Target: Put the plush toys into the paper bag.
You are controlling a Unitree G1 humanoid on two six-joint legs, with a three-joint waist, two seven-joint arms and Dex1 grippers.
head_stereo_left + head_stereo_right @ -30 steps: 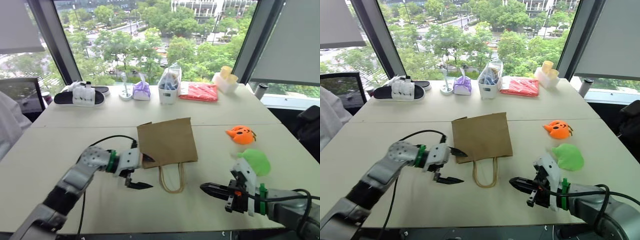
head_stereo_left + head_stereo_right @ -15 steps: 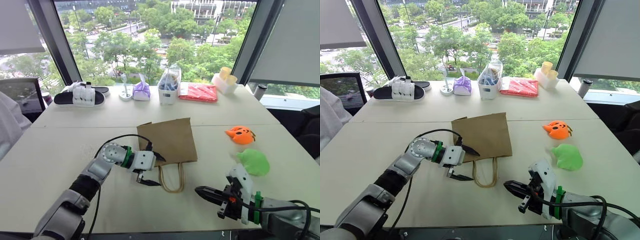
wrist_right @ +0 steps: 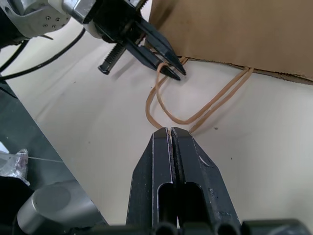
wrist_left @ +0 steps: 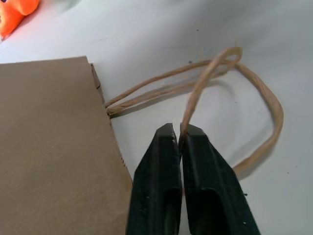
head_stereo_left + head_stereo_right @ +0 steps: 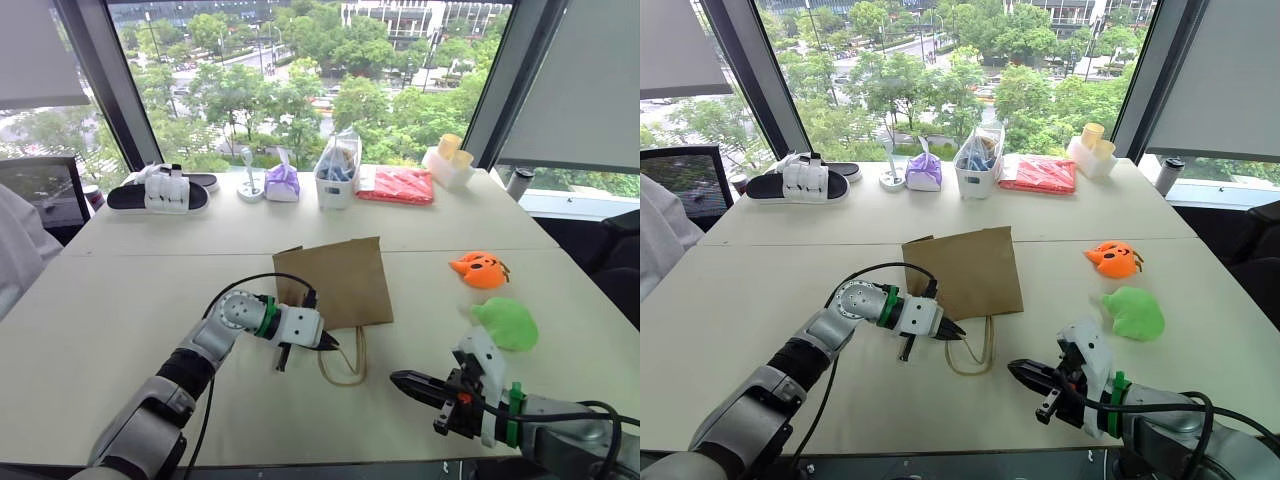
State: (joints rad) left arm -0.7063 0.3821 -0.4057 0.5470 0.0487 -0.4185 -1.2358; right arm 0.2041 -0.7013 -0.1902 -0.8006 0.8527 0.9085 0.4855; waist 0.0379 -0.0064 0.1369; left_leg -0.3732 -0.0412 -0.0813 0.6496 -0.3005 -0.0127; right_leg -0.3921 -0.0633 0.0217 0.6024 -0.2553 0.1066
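Tan cord handle (image 4: 195, 93) of paper bag (image 5: 335, 280) now pinched; left gripper (image 5: 333, 343) had just clenched, bag-opening begun; right gripper (image 5: 402, 379) clenched empty.

Bag (image 5: 333, 281): brown kraft paper, lying flat on the table, mouth edge toward the robot, closed end toward the windows. Two tan cord handles (image 5: 345, 362) loop out from the mouth onto the tabletop; one cord is lifted, pinched at the left gripper (image 4: 179, 131).

Pumpkin toy (image 5: 480, 269): orange w/ dark face marks, on the table right of the bag, well apart from it.

Green toy (image 5: 507, 323): plain bright blob, just nearer the robot than the pumpkin, not touching it.
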